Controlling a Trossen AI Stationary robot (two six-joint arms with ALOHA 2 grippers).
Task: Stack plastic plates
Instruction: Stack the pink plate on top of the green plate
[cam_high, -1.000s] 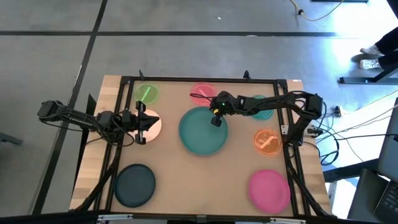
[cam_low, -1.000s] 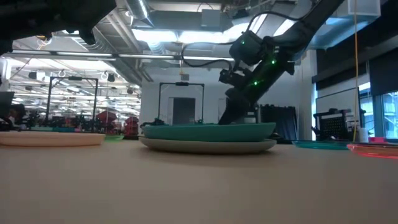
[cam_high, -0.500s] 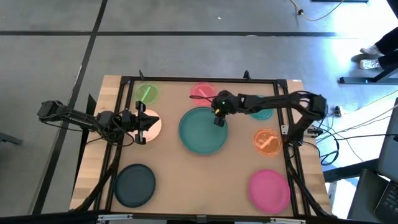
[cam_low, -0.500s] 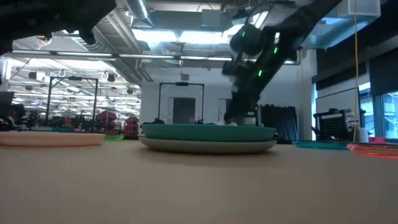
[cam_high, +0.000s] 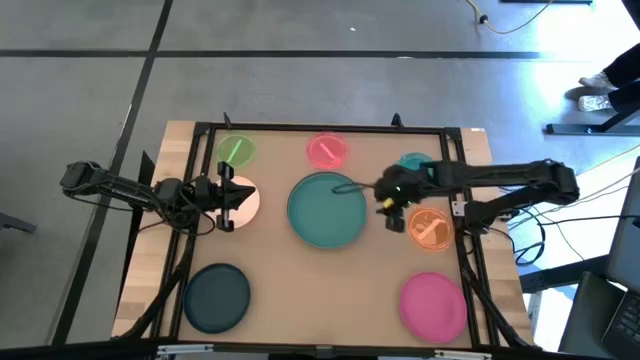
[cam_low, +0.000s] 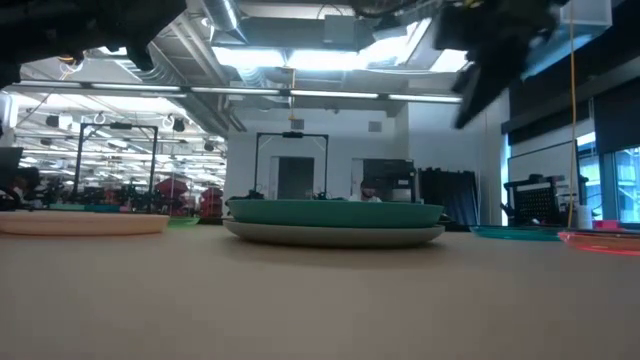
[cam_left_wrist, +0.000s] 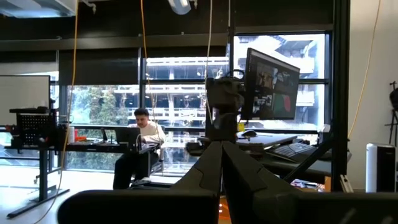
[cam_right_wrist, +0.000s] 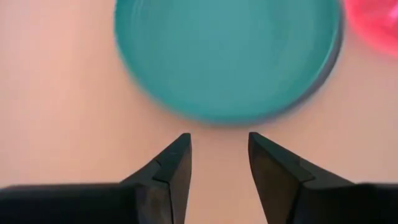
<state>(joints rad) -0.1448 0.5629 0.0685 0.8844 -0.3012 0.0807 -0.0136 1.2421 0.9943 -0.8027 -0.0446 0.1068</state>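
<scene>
High view: the big teal plate sits at the middle of the surface on top of a grey plate, whose rim shows under it in the low view, so one pair is already stacked. The other large ones lie apart: a dark slate plate at the near left corner and a magenta plate at the near right. The small ones lie around the stack: green and pink along the far edge, teal-blue partly under the right arm, orange just right of the stack, white under the left end effector. Judging by their thin, shallow shape, these look light, stiff and rather slick, likely to slide on the smooth wood, so pinching the raised rim seems the best hold. The right end effector hangs over bare wood just beside the stack, its fingers moderately apart and holding nothing. The left one is closed. Beyond the surface is an open workshop with desks, monitors and a seated person.
</scene>
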